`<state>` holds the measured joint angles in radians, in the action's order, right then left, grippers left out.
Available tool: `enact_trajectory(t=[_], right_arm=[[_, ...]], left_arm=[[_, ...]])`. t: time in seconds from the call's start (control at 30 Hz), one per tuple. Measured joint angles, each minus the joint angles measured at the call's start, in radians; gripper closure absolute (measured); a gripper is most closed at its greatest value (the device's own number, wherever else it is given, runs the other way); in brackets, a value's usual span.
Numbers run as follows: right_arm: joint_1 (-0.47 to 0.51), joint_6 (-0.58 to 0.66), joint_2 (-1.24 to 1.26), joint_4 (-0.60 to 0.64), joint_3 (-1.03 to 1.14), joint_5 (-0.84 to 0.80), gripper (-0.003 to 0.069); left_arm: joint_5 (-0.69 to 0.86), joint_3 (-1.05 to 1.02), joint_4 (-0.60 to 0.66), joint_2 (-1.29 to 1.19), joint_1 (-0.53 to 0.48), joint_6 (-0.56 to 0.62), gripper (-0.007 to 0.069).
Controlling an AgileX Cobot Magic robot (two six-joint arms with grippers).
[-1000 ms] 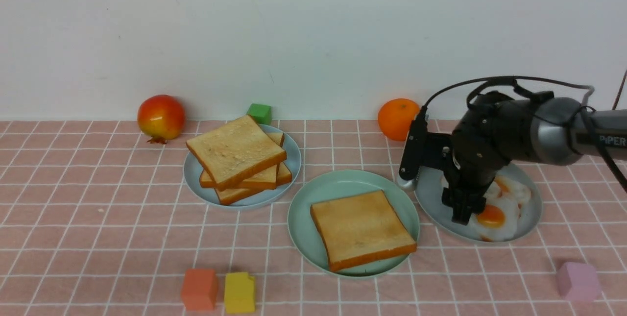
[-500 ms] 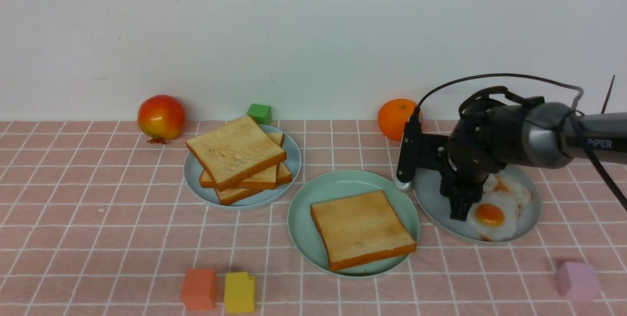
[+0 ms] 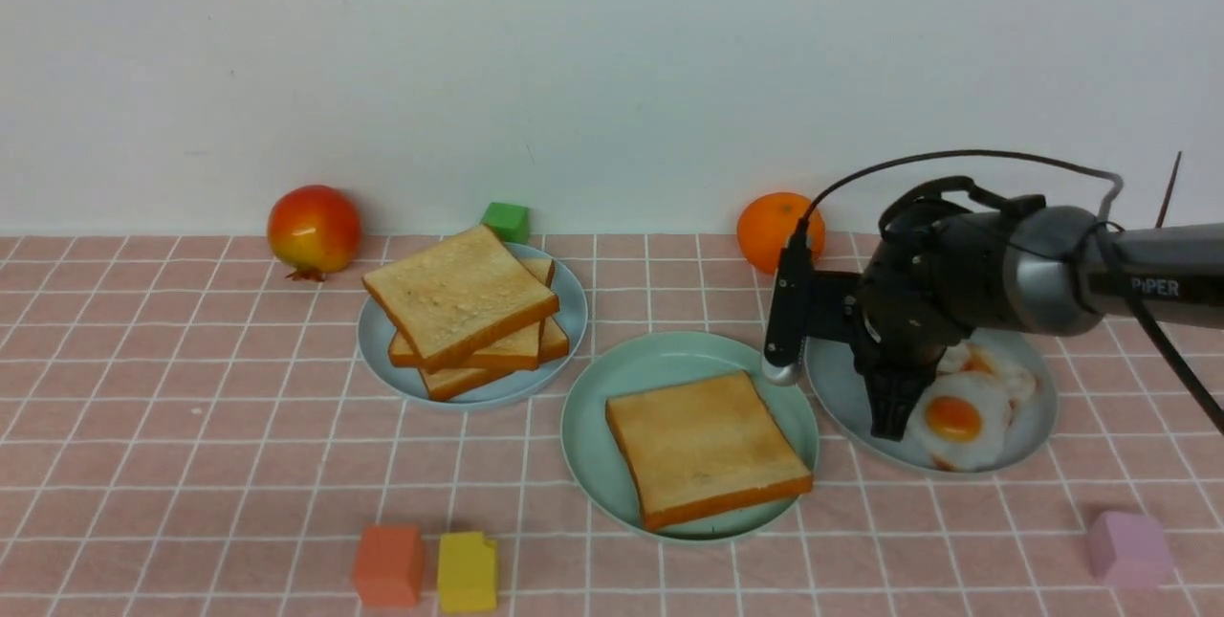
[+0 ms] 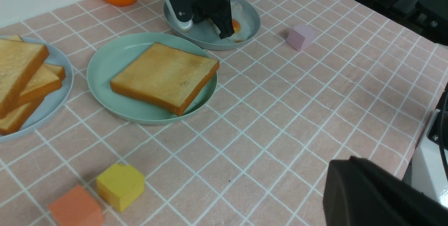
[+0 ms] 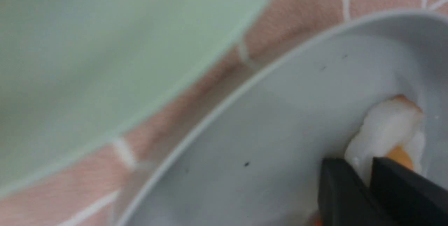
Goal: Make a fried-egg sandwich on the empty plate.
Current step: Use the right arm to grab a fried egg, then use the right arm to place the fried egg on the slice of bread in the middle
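Pink checked cloth [image 3: 191, 426] covers the table beneath a plain white wall [image 3: 612, 72]. From the front, three plates are counted: the mint-green plate [image 3: 612, 378], central, bearing one toast slice [image 3: 706, 450]; the left blue-grey plate [image 3: 382, 363], stacked with a three-slice toast pile [image 3: 459, 301]; the right blue-grey plate [image 3: 841, 402], holding three fried eggs [image 3: 975, 397]. One pomegranate [image 3: 314, 230], one orange [image 3: 776, 231], a green block [image 3: 506, 220], orange block [image 3: 387, 564], yellow block [image 3: 468, 569] and pink block [image 3: 1130, 550] are spread around, with open cloth left at the left side. From the left wrist, the left gripper [image 4: 353, 187], pressed together, is held above bare cloth. From the right wrist, the right gripper [image 5: 366, 170] is shown closing on an egg behind the front one, inside that plate's rim.
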<state>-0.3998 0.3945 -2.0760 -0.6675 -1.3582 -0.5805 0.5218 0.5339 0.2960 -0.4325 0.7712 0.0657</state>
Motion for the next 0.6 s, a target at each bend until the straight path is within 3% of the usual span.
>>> enact_trajectory(t=[0.17, 0.43, 0.6], right_arm=[[-0.039, -0.055, 0.065, 0.022, 0.001, -0.035, 0.0580], [-0.109, -0.230, 0.213, 0.035, 0.011, -0.183, 0.0582], [-0.261, -0.376, 0.343, 0.092, 0.021, -0.273, 0.0582]], left_arm=[[0.000, 0.000, 0.000, 0.000, 0.000, 0.000, 0.0613], [0.013, 0.000, 0.000, 0.000, 0.000, 0.000, 0.0613], [0.015, 0.000, -0.009, 0.000, 0.000, 0.001, 0.0613]])
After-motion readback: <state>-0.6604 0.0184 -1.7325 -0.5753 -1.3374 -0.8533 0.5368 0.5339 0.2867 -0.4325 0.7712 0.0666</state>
